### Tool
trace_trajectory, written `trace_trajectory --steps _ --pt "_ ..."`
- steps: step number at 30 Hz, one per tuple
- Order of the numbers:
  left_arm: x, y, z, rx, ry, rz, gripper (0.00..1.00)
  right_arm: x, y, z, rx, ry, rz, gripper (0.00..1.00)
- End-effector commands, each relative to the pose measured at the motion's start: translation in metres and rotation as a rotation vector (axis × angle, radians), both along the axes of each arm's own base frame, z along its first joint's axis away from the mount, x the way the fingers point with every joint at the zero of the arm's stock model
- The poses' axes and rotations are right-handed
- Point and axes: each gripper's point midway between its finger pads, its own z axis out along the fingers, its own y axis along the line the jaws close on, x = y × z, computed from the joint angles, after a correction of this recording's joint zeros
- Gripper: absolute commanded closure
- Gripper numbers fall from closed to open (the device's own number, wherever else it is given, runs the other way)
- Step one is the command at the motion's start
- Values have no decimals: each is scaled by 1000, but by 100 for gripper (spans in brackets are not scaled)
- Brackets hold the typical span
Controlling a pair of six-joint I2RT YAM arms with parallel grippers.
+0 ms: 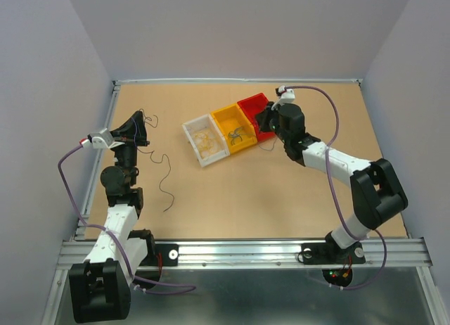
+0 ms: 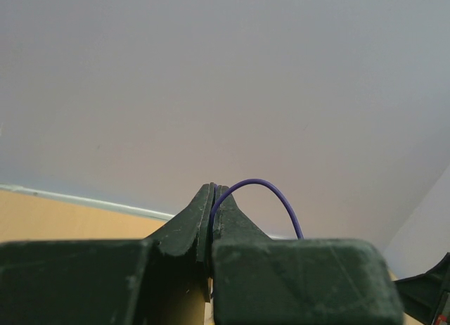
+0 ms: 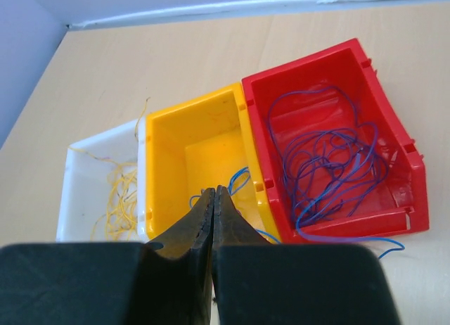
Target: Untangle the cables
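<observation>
At the left of the top view, the left gripper [image 1: 131, 133] has its jaws closed on a thin purple wire [image 2: 256, 181] that arcs right of the tips. Thin dark wires [image 1: 160, 181] lie on the tan wooden table [image 1: 246, 191] just right of it.

At upper centre, the right gripper [image 3: 213, 193] has its jaws pressed together over the red plastic bin. A thin blue wire [image 3: 238, 179] passes the tips; I cannot tell whether it is pinched. The white plastic bin [image 3: 84, 170] holds yellow wires [image 3: 121, 198], and the red plastic bin [image 3: 302, 68] holds a blue-and-purple tangle [image 3: 323, 163].

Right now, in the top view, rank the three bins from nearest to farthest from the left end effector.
1. White bin, right of the left end effector.
2. Yellow bin, mid-row.
3. Red bin, row's far right end.
</observation>
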Motion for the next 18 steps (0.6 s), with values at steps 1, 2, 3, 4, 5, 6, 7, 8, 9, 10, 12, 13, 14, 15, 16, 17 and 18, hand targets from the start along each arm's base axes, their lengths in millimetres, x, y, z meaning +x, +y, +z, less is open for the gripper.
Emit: trace_trajectory --steps 1,2,3,4,5,6,7,8,9,10,12,13,14,15,16,17,18 --pt "-9 -3 21 25 -85 -2 100 3 17 10 24 -38 66 100" --pt "-9 -3 21 25 -87 -2 100 3 19 11 26 -39 74 100" --pt "-10 -4 22 26 -88 -5 100 3 18 10 23 -36 73 100" --pt "-9 -4 21 27 -87 -8 100 4 18 10 16 -28 70 99" --pt "-9 -4 21 26 -87 -5 100 6 15 8 1 -19 52 99" --pt "-9 -4 21 28 -85 -5 100 7 11 -2 -24 21 34 92" --pt "-9 -4 21 27 -85 -6 100 9 8 -4 -35 34 8 68" --pt "-9 -5 20 29 -84 -8 100 14 0 -3 -36 44 -49 47" --pt "-9 -4 20 29 -84 -5 100 13 -5 -10 -44 72 -78 32" --pt "-9 -4 21 27 -87 -4 100 13 -11 -14 -41 87 -110 22" --pt "-9 -3 20 28 -84 -2 100 11 -28 -19 -18 107 -199 14" --pt "-9 -4 20 28 -84 -5 100 9 -36 -23 -13 120 -237 12" --pt "-9 -5 21 29 -85 -8 100 5 -43 -19 27 121 -275 11" --pt "-9 -5 20 29 -84 -10 100 -1 -56 -35 20 152 -308 11" --pt "-9 -6 20 28 -83 -17 100 -5 -59 -39 34 164 -317 11" --pt "-9 -6 20 29 -82 -19 100 -10 -61 -41 55 175 -319 11" --pt "-9 -7 20 29 -82 -22 100 -17 -64 -57 46 210 -310 11"
